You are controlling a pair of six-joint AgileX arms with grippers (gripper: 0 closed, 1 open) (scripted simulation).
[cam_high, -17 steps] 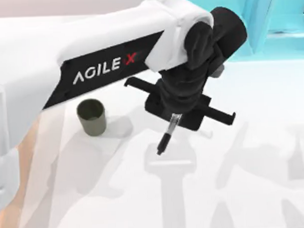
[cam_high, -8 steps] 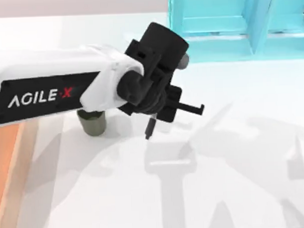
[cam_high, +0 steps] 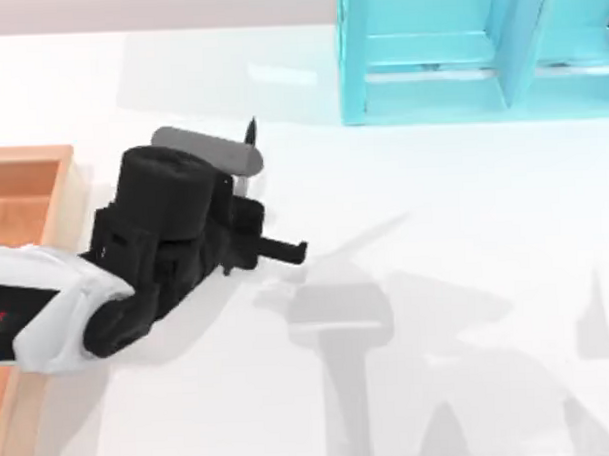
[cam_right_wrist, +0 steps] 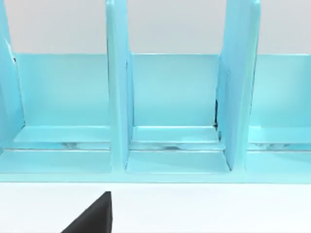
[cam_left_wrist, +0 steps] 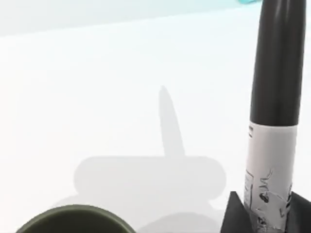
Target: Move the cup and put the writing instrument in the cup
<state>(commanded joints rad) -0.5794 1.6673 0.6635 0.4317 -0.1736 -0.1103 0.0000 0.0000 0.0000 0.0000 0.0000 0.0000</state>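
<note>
My left gripper (cam_high: 200,232) hangs over the left part of the table, and its black body covers the spot where the cup stood. It is shut on the writing instrument (cam_left_wrist: 274,97), a slim marker held upright by its grey-white labelled middle, with the black end pointing away from the wrist camera. One dark finger (cam_left_wrist: 233,216) presses against the marker's label. The cup (cam_left_wrist: 73,219) shows as a dark olive rim right beneath the gripper, a little to one side of the marker. A black part of my right gripper (cam_right_wrist: 92,218) faces the blue shelf.
A light blue shelf unit (cam_high: 459,72) with upright dividers stands at the back right of the table. A wooden tray (cam_high: 28,188) lies along the left edge, partly under my left arm. White tabletop (cam_high: 437,283) stretches across the middle and right.
My left arm has swung left and pulled back with the marker in its grip. Its gripper now covers the cup, and more of the wooden tray has come into sight.
</note>
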